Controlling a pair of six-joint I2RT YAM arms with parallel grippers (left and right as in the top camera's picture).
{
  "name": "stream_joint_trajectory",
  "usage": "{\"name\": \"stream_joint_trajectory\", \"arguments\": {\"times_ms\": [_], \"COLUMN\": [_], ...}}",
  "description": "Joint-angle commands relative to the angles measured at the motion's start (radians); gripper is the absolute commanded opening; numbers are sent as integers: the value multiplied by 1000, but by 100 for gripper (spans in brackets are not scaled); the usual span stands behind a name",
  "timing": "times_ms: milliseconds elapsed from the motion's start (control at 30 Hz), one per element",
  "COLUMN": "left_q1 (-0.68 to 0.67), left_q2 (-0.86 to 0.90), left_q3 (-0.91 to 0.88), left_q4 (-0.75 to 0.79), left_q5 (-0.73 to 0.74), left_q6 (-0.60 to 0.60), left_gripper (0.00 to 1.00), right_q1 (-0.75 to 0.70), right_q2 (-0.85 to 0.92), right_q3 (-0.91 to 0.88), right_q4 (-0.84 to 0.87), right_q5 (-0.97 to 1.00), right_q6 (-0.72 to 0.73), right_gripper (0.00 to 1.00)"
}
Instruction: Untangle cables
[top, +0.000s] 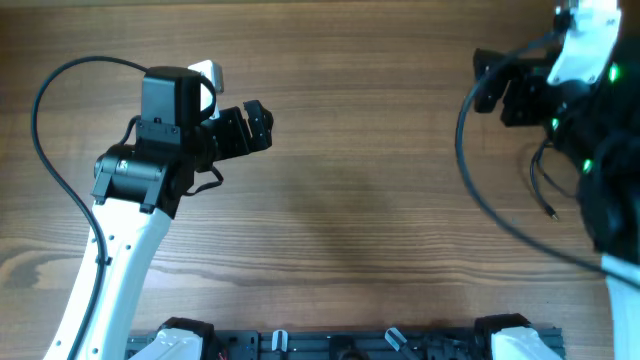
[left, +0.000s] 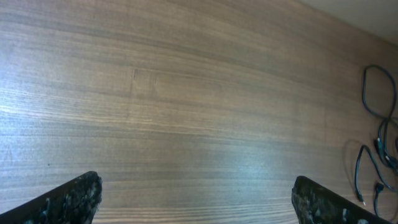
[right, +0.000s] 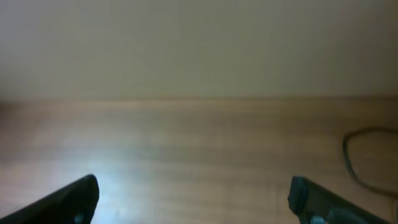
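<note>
Plainly the cables (top: 549, 207) lie at the frame's right edge, strands running top to bottom, near the right gripper (top: 484, 83), well apart from the left gripper (top: 262, 125); both grippers are spread, empty.

We saw a desk (top: 360, 200) of warm brown wood, streaked with fine darker grain. The cables (left: 379, 143) were thin and black, one with a pale silvery tip. The left hand (top: 262, 125) and right hand (top: 482, 82) were black, looking faintly speckled close up. The left arm (top: 120, 260) and right arm (top: 585, 40) were white with black joints. Small green lights (top: 590, 165) glowed on the right arm. The wall (right: 199, 43) was plain beige.
</note>
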Motion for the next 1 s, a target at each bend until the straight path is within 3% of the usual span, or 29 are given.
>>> {"name": "stream_joint_trajectory", "arguments": {"times_ms": [0, 333, 567, 767, 967], "left_q1": [-3, -3, -3, -3, -3], "left_q2": [-9, -9, -9, -9, -9], "left_q3": [10, 10, 10, 10, 10], "left_q4": [0, 0, 0, 0, 0], "left_q5": [12, 12, 12, 11, 12], "left_q6": [9, 9, 9, 9, 9], "left_gripper": [100, 100, 100, 100, 100], "right_q1": [-2, -79, -89, -89, -89], "right_q2": [-150, -669, -991, -1123, -1147], "right_q3": [-259, -870, -1212, -1363, -1455], "right_q4": [198, 637, 803, 826, 866], "right_q5": [14, 14, 14, 14, -6], "right_q6": [-62, -60, -58, -31, -32], "right_gripper": [100, 100, 100, 100, 100]}}
